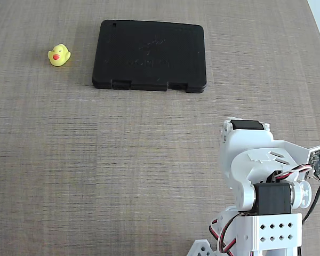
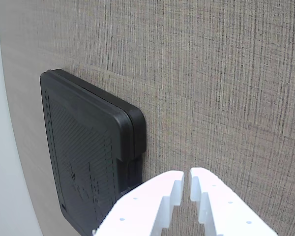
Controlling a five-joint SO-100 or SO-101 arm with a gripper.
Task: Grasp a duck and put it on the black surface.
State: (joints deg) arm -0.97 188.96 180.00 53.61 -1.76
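Observation:
A tiny yellow duck [image 1: 58, 55] with a red-orange beak stands on the table at the far left of the fixed view, a short way left of the black surface [image 1: 149, 53]. That flat black slab also fills the left of the wrist view [image 2: 83, 157], which does not show the duck. My gripper [image 2: 187, 178] appears at the bottom of the wrist view, white fingers [image 2: 160, 196] nearly touching at the tips with nothing between them. It hovers over bare table beside the slab's corner. The arm [image 1: 266, 176] sits folded at the lower right of the fixed view, far from the duck.
The woven grey-brown table [image 1: 122, 160] spreads between the arm and both objects. A pale edge strip [image 2: 5, 147] runs along the left of the wrist view beyond the slab.

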